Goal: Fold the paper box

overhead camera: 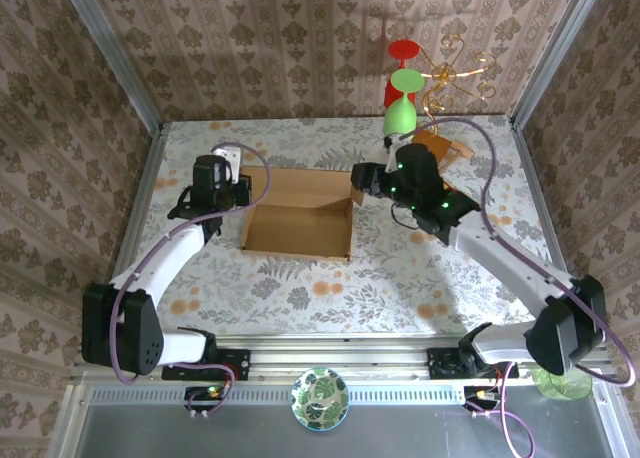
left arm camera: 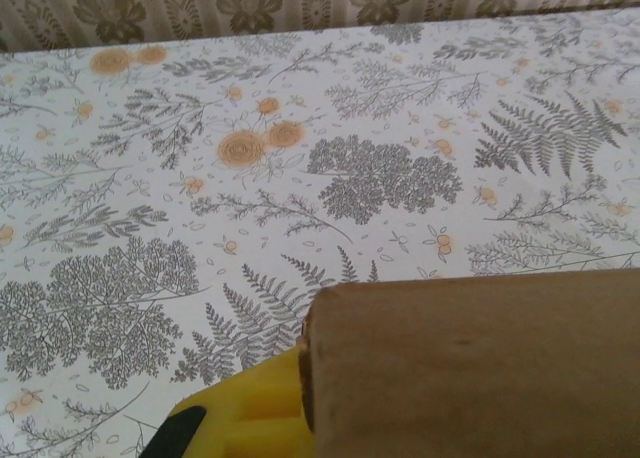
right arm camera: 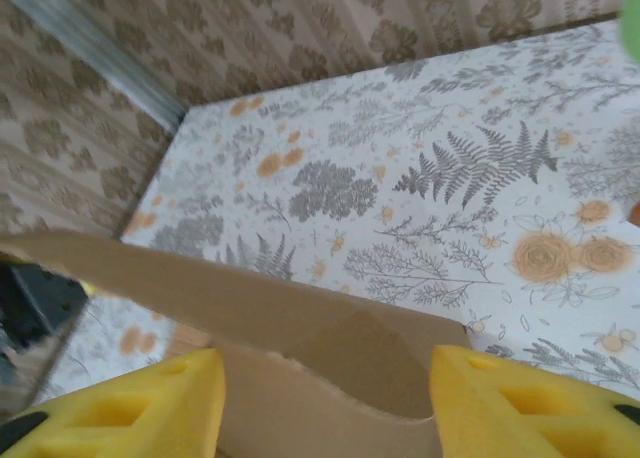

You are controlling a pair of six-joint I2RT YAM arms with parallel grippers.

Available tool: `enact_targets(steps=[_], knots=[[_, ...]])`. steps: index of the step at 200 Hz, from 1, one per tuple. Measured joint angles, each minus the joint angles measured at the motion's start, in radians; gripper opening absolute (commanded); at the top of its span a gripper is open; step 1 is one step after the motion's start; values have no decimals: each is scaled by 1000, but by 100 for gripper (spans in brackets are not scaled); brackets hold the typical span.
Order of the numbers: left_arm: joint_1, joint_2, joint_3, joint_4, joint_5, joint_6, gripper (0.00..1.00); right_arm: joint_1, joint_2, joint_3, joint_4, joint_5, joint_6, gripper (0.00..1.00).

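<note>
The paper box (overhead camera: 300, 218) sat near the middle of the flowered table (overhead camera: 300, 288), slightly left of centre, between the two arms. It stood with its open side facing up. From above, its longer side ran left to right, its long edges roughly square with the table's near edge, and a raised panel stood along its far side. The left gripper (overhead camera: 243, 191) was at the box's far left corner with its jaws closed on the cardboard wall there. In the left wrist view, one yellow finger (left arm camera: 250, 418) pressed flat against the brown panel, whose rounded top edge crossed the lower right of that view. The right gripper (right arm camera: 320, 403) was at the box's far right corner with its jaws spread wide and holding nothing. In the right wrist view, its two yellow fingers (right arm camera: 120, 408) stood well apart on either side of a raised cardboard flap, which rose between them and ran on behind both. Behind the right arm, a smaller orange-brown flat piece (overhead camera: 442, 144) lay near the table's far right corner.
</note>
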Motion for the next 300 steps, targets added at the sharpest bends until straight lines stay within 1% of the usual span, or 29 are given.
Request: enact_targets(steps=[29, 57, 94, 125, 164, 206, 260, 300], knots=[[13, -29, -21, 32, 39, 6, 0, -52, 11, 147, -121, 0, 141, 60], [15, -50, -72, 74, 70, 7, 0, -66, 123, 294, -250, -17, 290, 58], [17, -55, -121, 104, 96, 6, 0, -67, 259, 322, -374, -78, 461, 53], [21, -73, -155, 131, 107, -8, 0, -67, 312, 322, -439, -134, 558, 52], [23, -84, -172, 150, 107, -32, 0, -66, 321, 302, -438, -219, 647, 52], [21, -84, -189, 180, 106, -73, 0, -66, 322, 231, -420, -284, 717, 53], [17, -84, -193, 189, 96, -116, 0, -64, 343, 179, -357, -365, 813, 52], [13, -84, -197, 196, 87, -151, 0, -58, 346, 137, -298, -410, 903, 50]])
